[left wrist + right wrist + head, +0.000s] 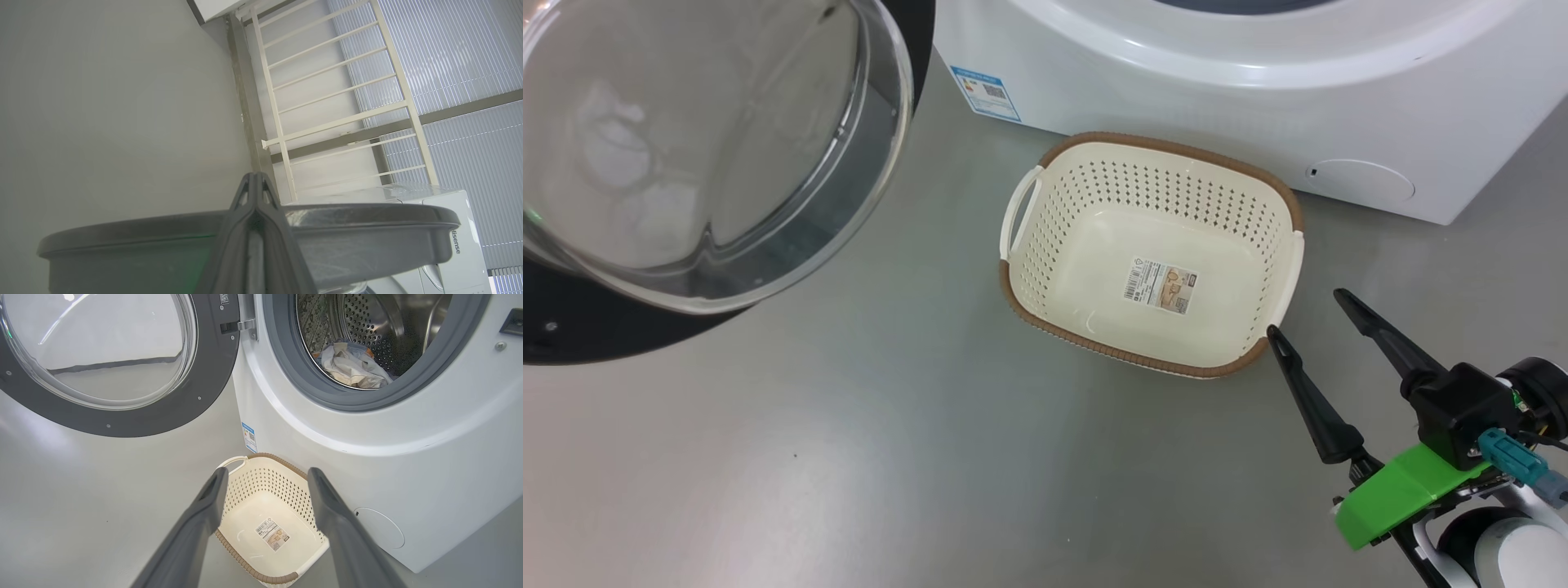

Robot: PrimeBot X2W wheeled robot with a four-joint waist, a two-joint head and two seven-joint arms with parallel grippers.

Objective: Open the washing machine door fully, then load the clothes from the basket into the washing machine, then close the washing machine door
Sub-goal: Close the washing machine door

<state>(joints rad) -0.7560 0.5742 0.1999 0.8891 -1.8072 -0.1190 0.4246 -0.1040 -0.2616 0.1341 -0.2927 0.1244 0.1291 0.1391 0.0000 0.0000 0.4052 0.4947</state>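
Observation:
The washing machine door (pixel 711 163) stands swung wide open at the left, its glass bowl (pixel 102 355) inside the black ring. The washing machine (pixel 367 449) shows its steel drum, and pale clothes (pixel 351 369) lie in the drum's bottom. The basket (pixel 1152 163) sits empty on the floor before the machine, with its label sticker showing. My right gripper (pixel 1307 313) hovers open just right of the basket's near corner, nothing between its fingers; its wrist view looks over the basket (pixel 261 486). My left gripper (pixel 255 176) is shut on nothing, its fingers lying across a curved grey rim (pixel 367 228), likely the door's edge.
Grey floor (pixel 849 457) spreads left of and in front of the basket. A blue sticker (pixel 985 92) and a round filter cap (pixel 1364 180) mark the machine's lower front. Behind, the left wrist view shows a white railing (pixel 339 122), window blinds and a plain wall.

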